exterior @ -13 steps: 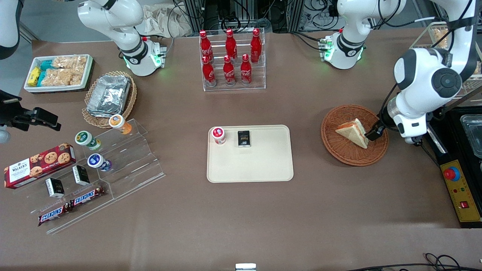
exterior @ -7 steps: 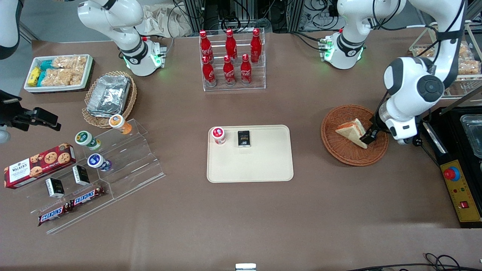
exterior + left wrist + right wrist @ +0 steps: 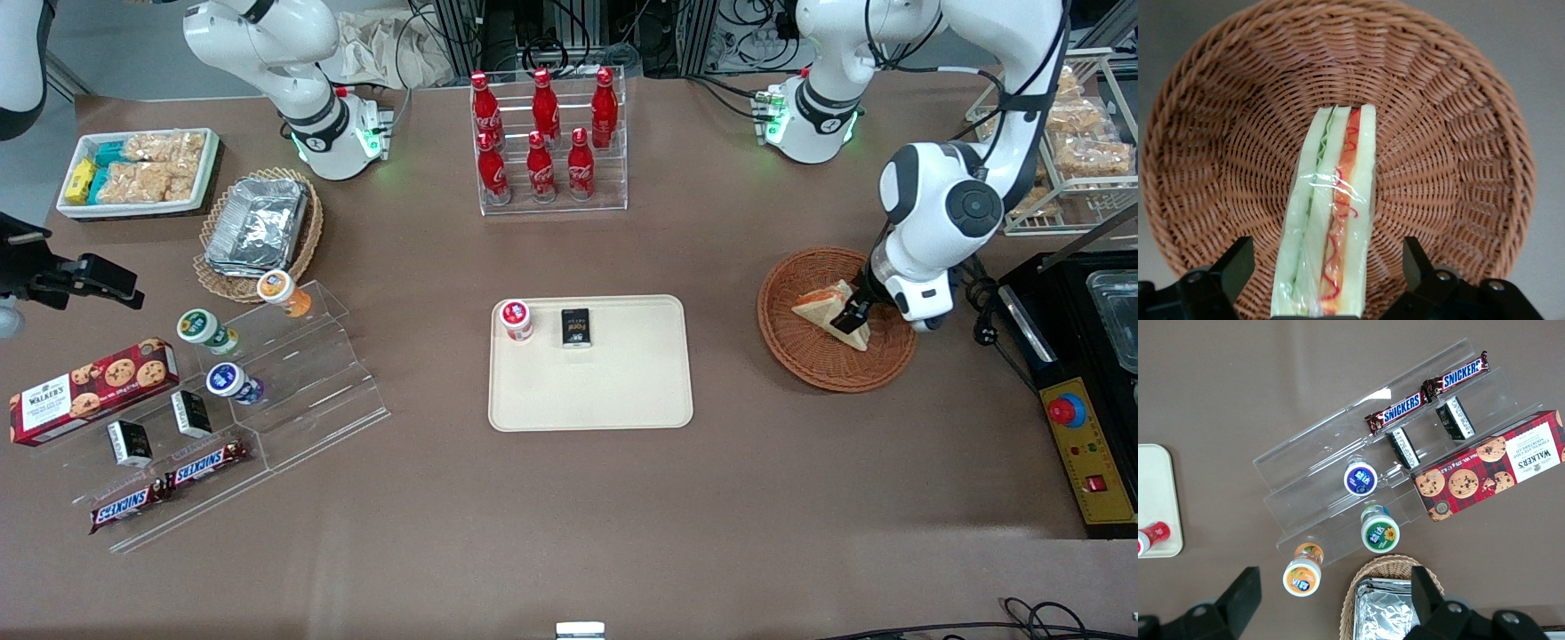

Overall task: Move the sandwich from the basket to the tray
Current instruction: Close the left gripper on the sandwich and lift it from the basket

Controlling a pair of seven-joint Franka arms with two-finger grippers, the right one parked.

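Grasp step: end effector [image 3: 1325, 280] spread, fingers coming down above sandwich [image 3: 1331, 213] in basket [image 3: 1458, 133]; next, lower around it, close, lift toward tray [image 3: 590, 391].

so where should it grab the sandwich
Across its two flat bread faces, from above. The sandwich stands on edge in the basket with the filling edge up, and the open gripper is still above it, lined up with one finger to each side.
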